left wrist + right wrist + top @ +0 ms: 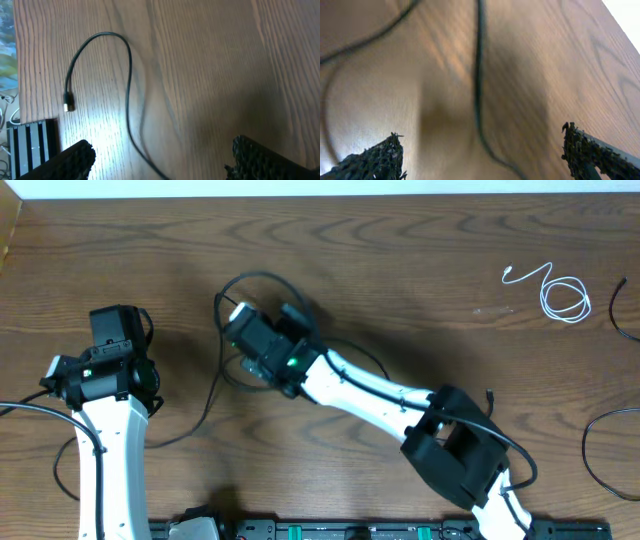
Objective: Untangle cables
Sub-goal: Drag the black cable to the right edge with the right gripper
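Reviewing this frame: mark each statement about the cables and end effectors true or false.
1. The white cable lies apart from both arms. True.
2. The right end effector is shut on a black cable. False: it is open, and the cable lies on the table below the gap between its fingers.
3. The left end effector holds the white cable. False: it is open and empty.
4. A black cable's plug rests on the wood in the left wrist view. True.
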{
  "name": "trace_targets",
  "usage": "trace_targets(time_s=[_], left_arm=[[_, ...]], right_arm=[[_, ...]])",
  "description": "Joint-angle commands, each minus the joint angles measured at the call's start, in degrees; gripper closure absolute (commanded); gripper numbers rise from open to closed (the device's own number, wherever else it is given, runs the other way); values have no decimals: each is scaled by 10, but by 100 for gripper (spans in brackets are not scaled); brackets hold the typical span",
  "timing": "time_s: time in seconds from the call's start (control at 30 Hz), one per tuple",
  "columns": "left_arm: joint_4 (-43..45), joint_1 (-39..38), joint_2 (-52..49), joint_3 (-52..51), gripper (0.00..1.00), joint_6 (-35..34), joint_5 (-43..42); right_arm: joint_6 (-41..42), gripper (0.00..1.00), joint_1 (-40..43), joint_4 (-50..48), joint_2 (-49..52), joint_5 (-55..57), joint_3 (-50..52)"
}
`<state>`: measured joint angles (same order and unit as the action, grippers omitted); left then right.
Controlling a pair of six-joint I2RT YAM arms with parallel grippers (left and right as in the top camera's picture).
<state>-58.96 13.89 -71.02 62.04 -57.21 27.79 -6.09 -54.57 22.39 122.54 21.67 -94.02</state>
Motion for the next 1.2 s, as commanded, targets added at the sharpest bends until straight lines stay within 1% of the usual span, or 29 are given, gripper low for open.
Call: trace_targets(time_s=[0.0,0.07,0.17,0.2,0.27,0.3,0.43,0.5,0.53,0.57,0.6,0.63,0.67,0.8,0.83,0.97,1.07,1.17], left_arm=[[-4,3,2,1,11,-7,12],[-3,3,2,1,11,-7,12],[-3,3,2,1,11,-7,12],[-3,3,2,1,11,-7,12],[-3,3,2,1,11,-8,12],[-3,3,2,1,11,-7,12],[-3,3,2,1,11,-7,12],[-4,3,2,1,11,-7,12],[-4,3,2,1,11,-7,12],[-3,3,2,1,11,-7,12],[-4,3,2,1,11,-7,12],[-4,3,2,1,11,-7,12],[-4,3,2,1,11,-7,12],[-4,3,2,1,11,-7,12],[-4,3,2,1,11,-7,12],[-4,3,2,1,11,-7,12],[-4,3,2,1,11,-7,12],[-4,3,2,1,11,-7,11]], right_arm=[[2,2,40,-23,14,-85,1],[2,4,57,-32,23,-120,1],[2,11,82,-31,35,-165,1],[1,12,87,-30,37,-176,1],[-23,20,96,-30,43,-218,1],[-38,21,100,-31,47,-239,1],[-43,22,103,-40,63,-255,1],[-43,24,103,-42,70,-258,1],[-43,37,102,-42,78,-260,1],[-43,55,102,-42,80,-259,1],[-43,70,102,-40,83,-259,1],[-43,81,102,-38,83,-259,1],[-43,85,102,-37,83,-259,0],[-43,93,104,-37,79,-236,-1],[-43,99,105,-34,74,-201,-1],[-52,99,114,-29,39,-95,-1],[-67,99,128,-29,8,-53,-1],[-78,99,167,-32,-41,-28,-1]])
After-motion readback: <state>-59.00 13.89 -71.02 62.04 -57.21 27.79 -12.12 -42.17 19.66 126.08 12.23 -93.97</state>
